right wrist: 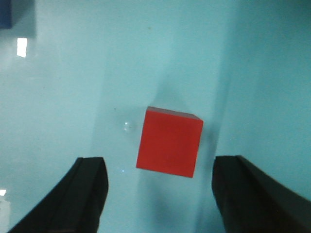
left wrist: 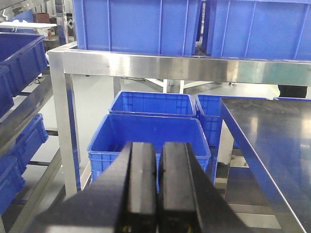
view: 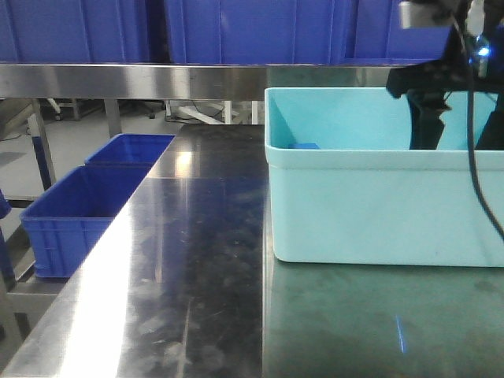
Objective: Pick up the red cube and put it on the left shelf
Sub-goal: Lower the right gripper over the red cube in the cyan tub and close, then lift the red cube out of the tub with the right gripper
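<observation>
Front view: the right arm (view: 441, 71) is seen angled down into the cyan tub (view: 378, 205) on the steel tabletop (view: 197, 260), with the left shelf (view: 157, 79) behind. From the left wrist, the left gripper (left wrist: 156, 184) is held level and pressed together, empty, pointed at the shelf's blue crates (left wrist: 141, 24). From the right wrist, the right gripper (right wrist: 170, 194) is spread wide, with the red cube (right wrist: 169, 141) sat untouched on the tub floor just ahead of the fingers (right wrist: 82, 194).

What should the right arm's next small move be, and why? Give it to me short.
Probably ease the right gripper a little further toward the red cube, then close. Its jaws stand open, and the cube lies roughly centred in the gap on the floor of the pale cyan tub. It seems to sit just ahead of the fingertips rather than fully between them.
</observation>
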Controlling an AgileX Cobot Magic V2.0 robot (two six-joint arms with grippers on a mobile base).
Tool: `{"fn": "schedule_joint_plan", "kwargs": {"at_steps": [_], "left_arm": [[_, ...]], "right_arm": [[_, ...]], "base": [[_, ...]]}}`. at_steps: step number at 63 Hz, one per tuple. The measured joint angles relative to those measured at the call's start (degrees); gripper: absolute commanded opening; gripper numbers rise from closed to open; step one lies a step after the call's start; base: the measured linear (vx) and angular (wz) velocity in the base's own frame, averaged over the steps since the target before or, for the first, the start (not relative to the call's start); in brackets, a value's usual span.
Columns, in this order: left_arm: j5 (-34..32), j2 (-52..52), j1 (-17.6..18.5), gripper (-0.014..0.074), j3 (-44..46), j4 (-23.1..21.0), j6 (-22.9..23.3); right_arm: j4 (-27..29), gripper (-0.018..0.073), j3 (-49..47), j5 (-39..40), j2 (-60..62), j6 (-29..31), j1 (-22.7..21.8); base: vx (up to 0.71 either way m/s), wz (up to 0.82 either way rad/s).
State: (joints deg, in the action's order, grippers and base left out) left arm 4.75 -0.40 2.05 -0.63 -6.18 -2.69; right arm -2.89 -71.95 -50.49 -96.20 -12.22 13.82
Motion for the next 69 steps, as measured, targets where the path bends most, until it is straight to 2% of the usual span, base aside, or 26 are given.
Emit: {"fn": "schedule_joint_plan", "kwargs": {"at_steps": [21,27,38,45,57,69], "left_arm": [[0.0,0.0,0.0,0.0102,0.0,0.0,0.0],[0.0,0.0,0.0,0.0102,0.0,0.0,0.0],[0.0,0.0,0.0,0.0102,0.0,0.0,0.0],[0.0,0.0,0.0,0.0102,0.0,0.0,0.0],[0.0,0.0,0.0,0.0102,0.0,0.0,0.0],[0.0,0.0,0.0,0.0102,0.0,0.0,0.0]], "right_arm": [[-0.56,0.0538,-0.09,2.98,-6.87,-0.26,0.0],[-0.82,0.0435,-0.09,3.51,-7.05,-0.26,0.0],[-0.95,0.0181,-0.13,3.64,-7.05,-0.26,0.0],[-0.95,0.0085,-0.13,3.64,-7.05,-0.26,0.0],[-0.95,0.007,-0.13,3.64,-5.04,-0.26,0.0],[-0.95,0.007,-0.13,3.64,2.49,-0.12,0.0]], "base": [[0.0,0.0],[0.0,0.0],[0.0,0.0],[0.0,0.0],[0.0,0.0],[0.0,0.0]]}}
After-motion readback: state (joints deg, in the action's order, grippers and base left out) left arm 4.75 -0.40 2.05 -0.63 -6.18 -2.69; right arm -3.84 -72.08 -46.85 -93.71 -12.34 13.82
